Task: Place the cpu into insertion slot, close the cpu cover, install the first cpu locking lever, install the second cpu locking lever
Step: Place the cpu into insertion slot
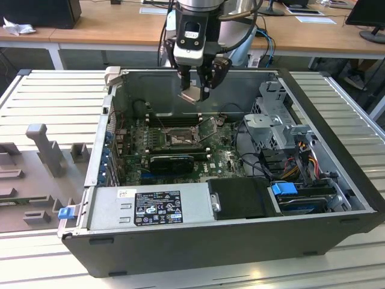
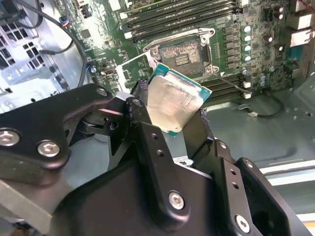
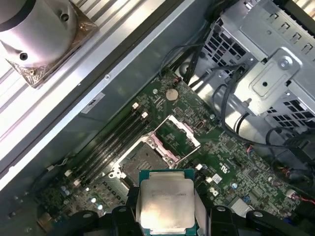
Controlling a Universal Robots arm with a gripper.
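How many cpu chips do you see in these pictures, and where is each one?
1. The cpu is clamped in the gripper, above the motherboard. The open socket holds no chip. Another could be hidden elsewhere in the case.

Even, diffuse room light falls from overhead, leaving the ribbed bench [image 1: 48, 96] around the claw [image 1: 195, 90] bright and almost shadowless. Below the claw, the motherboard [image 1: 222, 153] sits in softer shade inside the case [image 1: 156, 90]. The cpu [image 2: 172, 105] pinched in the claw carries a dull, streaky sheen in the second wrist view. The claw's black links nearest the lens look soft, probably out of focus. Pale bluish glare washes the drive cage [image 2: 24, 73] beside the claw.
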